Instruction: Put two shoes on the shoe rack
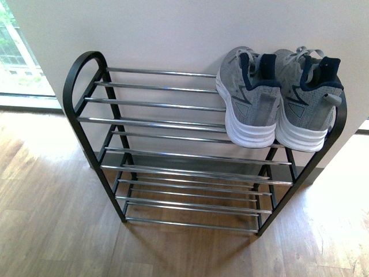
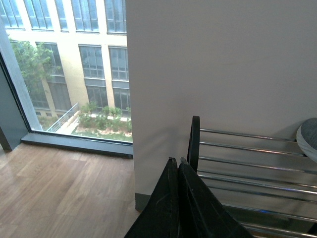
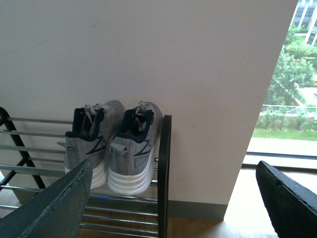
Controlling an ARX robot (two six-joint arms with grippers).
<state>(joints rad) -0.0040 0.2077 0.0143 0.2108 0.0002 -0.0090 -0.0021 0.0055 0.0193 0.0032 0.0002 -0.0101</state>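
Note:
Two grey knit shoes with white soles and navy lining stand side by side, heels toward me, on the top tier at the right end of the shoe rack (image 1: 173,124): one shoe (image 1: 249,98) and its mate (image 1: 308,101). In the right wrist view the pair, one shoe (image 3: 134,148) and the other shoe (image 3: 91,141), sits beside the rack's black side frame (image 3: 164,173). My right gripper (image 3: 176,198) is open and empty, away from the shoes. My left gripper (image 2: 177,161) is shut on nothing, near the rack's left end (image 2: 194,144). Neither arm shows in the front view.
The rack stands against a white wall (image 1: 173,34) on a wooden floor (image 1: 52,219). Its lower tiers (image 1: 190,190) hold nothing. Floor-to-ceiling windows lie left of the wall (image 2: 64,69) and right of it (image 3: 287,99).

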